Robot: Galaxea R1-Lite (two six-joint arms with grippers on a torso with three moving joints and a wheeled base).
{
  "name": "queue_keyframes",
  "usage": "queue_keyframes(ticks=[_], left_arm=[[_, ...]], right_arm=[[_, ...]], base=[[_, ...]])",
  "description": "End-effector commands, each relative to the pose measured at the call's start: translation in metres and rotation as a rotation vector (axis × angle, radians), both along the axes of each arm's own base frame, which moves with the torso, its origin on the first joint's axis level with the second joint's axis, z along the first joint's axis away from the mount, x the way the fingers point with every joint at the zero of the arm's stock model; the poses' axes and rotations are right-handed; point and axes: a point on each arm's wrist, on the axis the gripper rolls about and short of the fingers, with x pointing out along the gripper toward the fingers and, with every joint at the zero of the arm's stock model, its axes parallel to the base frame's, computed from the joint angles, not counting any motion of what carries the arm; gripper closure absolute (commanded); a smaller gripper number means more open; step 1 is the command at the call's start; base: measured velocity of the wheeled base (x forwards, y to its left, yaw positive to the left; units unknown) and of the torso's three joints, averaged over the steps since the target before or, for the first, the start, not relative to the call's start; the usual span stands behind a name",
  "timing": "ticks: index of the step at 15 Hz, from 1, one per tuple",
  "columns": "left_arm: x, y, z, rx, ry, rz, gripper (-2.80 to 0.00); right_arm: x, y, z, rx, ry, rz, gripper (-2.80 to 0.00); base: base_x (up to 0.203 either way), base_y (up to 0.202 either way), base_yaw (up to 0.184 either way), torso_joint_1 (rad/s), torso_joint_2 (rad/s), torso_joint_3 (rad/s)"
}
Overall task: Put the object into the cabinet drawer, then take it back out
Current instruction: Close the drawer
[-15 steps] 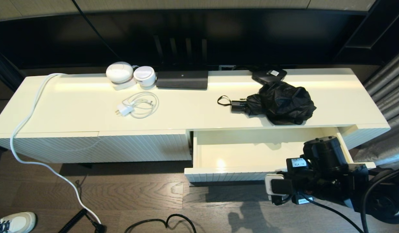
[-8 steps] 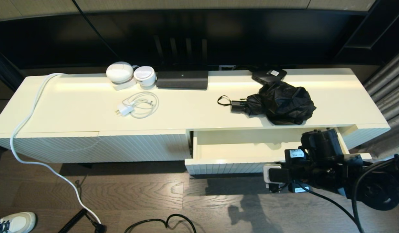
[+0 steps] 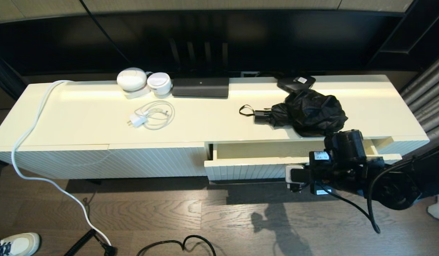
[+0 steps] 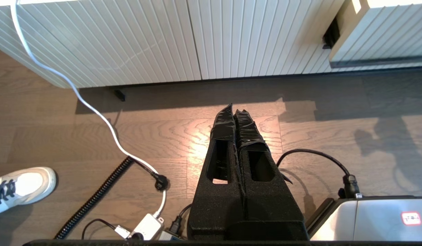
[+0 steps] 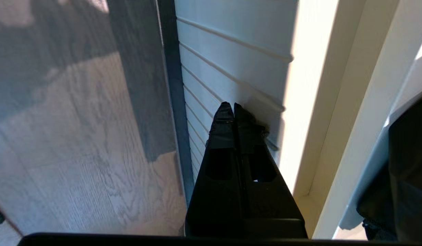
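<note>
The black folding umbrella (image 3: 312,112) lies on the cabinet top at the right, handle and wrist loop pointing left; a dark edge of the umbrella (image 5: 409,164) shows in the right wrist view. Just below it, the cream fluted cabinet drawer (image 3: 248,169) stands open by a narrow gap. My right arm (image 3: 344,160) is in front of the drawer's right part. My right gripper (image 5: 233,106) is shut and empty, its tips against the fluted drawer front (image 5: 231,51). My left gripper (image 4: 235,111) is shut and empty, low over the wooden floor.
On the cabinet top are a white charger with coiled cable (image 3: 152,115), two round white devices (image 3: 132,80), a black box (image 3: 200,87) and a flat black box with a white label (image 3: 296,82). A white cord (image 3: 27,131) hangs down to floor cables. A shoe (image 3: 18,243) is at bottom left.
The drawer has slid from wide open to nearly closed. My right arm moved toward the cabinet with it. The umbrella has not moved.
</note>
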Motion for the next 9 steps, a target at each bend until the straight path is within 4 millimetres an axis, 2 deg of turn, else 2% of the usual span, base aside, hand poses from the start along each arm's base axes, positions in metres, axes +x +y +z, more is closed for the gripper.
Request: queue_keyframes(ticks=[1,9], left_arm=[[0.000,0.000,0.000,0.000,-0.001,0.000,0.00],[0.000,0.000,0.000,0.000,-0.001,0.000,0.00]], right_arm=[[0.010,0.003,-0.004,-0.004,-0.005,0.003,0.00],[0.036,0.012,0.013,0.033,-0.118,0.010,0.00]], base=[[0.000,0.000,0.000,0.000,0.00,0.000],[0.000,0.000,0.000,0.000,0.00,0.000]])
